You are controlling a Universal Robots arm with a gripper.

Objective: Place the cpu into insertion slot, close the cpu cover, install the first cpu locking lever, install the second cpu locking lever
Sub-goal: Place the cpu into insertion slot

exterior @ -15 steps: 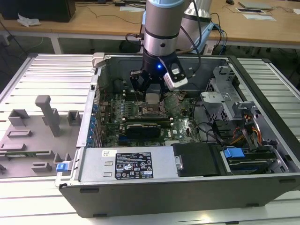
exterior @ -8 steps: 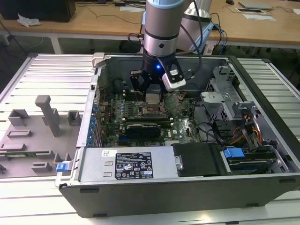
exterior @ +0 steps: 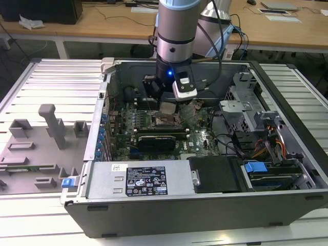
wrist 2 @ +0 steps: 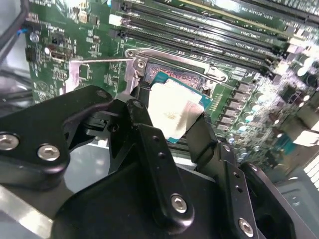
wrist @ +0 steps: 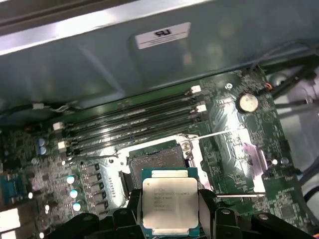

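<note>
I have the cpu (wrist: 169,201), a small flat square chip with a silvery-beige metal top on a green-edged board, clamped between my two black fingers (wrist: 207,209). My gripper (wrist 2: 172,130) is closed only as far as the chip's width. The pads press on two opposite edges, and the metal top is bare between them.

The insertion slot (wrist: 157,160), a square socket with a dark frame and a glinting contact field, lies just beyond and below my fingertips. The chip hangs above it, apart from it, and not yet seated. In the second wrist view the chip looks slightly tilted against the socket frame.

The cpu cover (wrist: 249,159), a thin grey metal frame plate, is folded open to the side of my fingers, away from the socket. A thin wire locking lever (wrist: 222,133) is swung clear beside it. The long dark memory slots (wrist: 129,122) run past the far side of the socket from my fingertips.

I judge the chip to be light, rigid and smooth-sided, so it could slip or twist in a loose pinch. The edges are the right place to hold it. Its underside and the socket's fine contacts look fragile, so neither should be scraped or pressed.
</note>
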